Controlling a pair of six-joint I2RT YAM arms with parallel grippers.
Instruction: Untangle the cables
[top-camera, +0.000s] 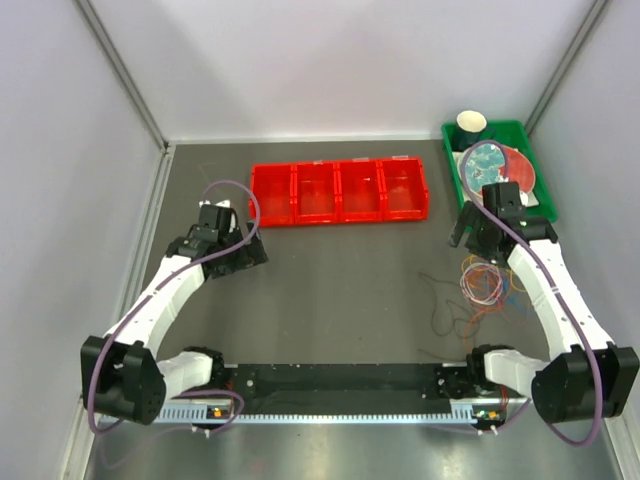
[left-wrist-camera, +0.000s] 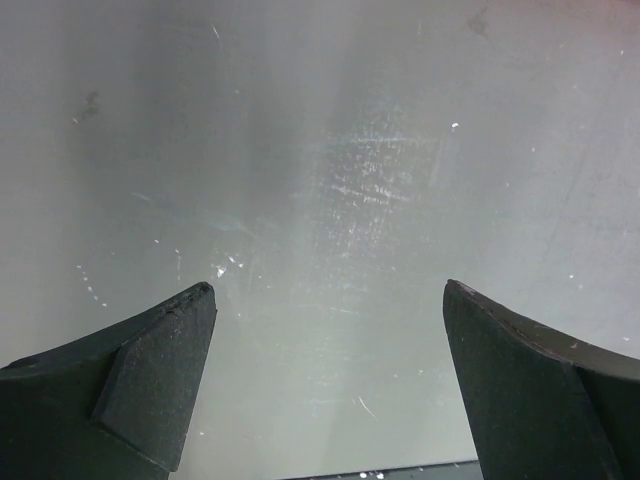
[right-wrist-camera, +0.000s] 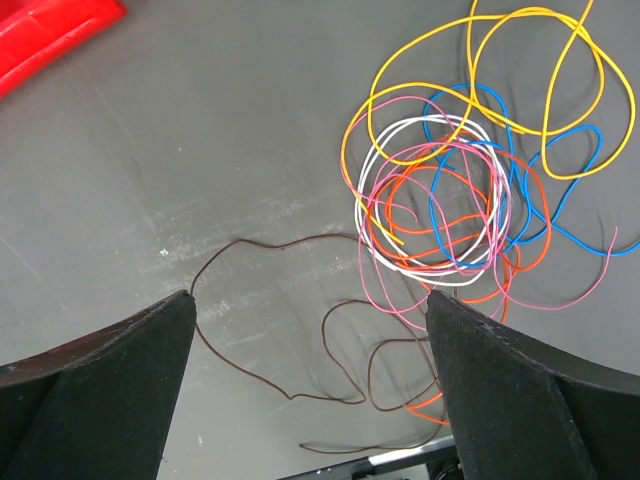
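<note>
Top external: the table (top-camera: 340, 300) is walled on 3 sides, w/ a metal edge strip along the L side. A red 4-compartment bin (top-camera: 340, 192) sits at the back centre and a green tray (top-camera: 455, 180) w/ a paper cup (top-camera: 471, 123) in the back R corner. Bare tabletop lies between my two arms and in front of the bin, so there's plenty of room in the middle. The cables (top-camera: 485, 285) lie in a loose pile on the R side, near my R arm and well apart from the bin and the L arm.

My L gripper (left-wrist-camera: 325, 290) has its jaws spread wide w/ nothing between them. L wrist cam shows only scuffed bare table under it.

My R gripper (right-wrist-camera: 310, 295) is also wide open, holding nothing and poised beside the pile. R wrist cam: yellow, blue, white, pink and orange loops overlap just beyond one fingertip. A brown strand (right-wrist-camera: 235, 244) trails out across the gap between my fingers and passes close by the other tip. Can't tell if it touches.
</note>
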